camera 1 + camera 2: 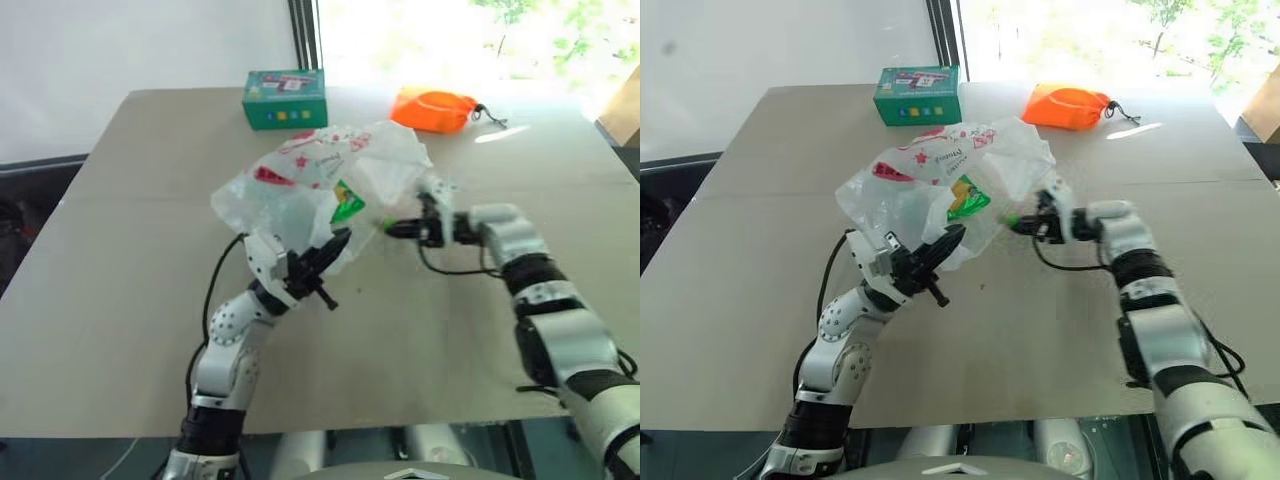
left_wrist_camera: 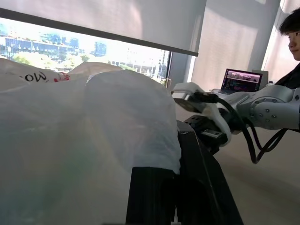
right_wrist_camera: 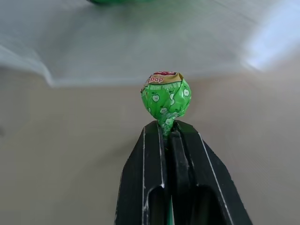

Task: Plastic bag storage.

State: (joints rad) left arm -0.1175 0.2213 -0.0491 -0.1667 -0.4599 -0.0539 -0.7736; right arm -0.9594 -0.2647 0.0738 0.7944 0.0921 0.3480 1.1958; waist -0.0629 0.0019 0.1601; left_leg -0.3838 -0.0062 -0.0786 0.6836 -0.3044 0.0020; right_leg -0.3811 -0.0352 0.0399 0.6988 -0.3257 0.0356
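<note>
the main risk is at the bag's mouth: the thin, crinkly, translucent white plastic bag with red printed marks (image 1: 320,185) hangs limp and bunched above the tan table (image 1: 120,300), though its opening faces the right gripper (image 1: 392,229). the small green-wrapped lollipop (image 3: 166,101) could push against a fold and stay outside. it is pinched only by the twisted wrapper below its head, so a snag on the film could tilt it or pull it free. any tug on the bag could also drag it out of the left gripper (image 1: 335,243).

the left gripper's black fingers are closed on the bag's lower edge, holding it lifted off the table near the middle. the right gripper's jaws are closed tight on the lollipop, just beside the bag's right side.

inside the bag, something green shows through the film (image 1: 347,203); what it is i cannot tell. at the far edge sit a closed green box (image 1: 285,98) and a small orange drawstring pouch (image 1: 435,109).
</note>
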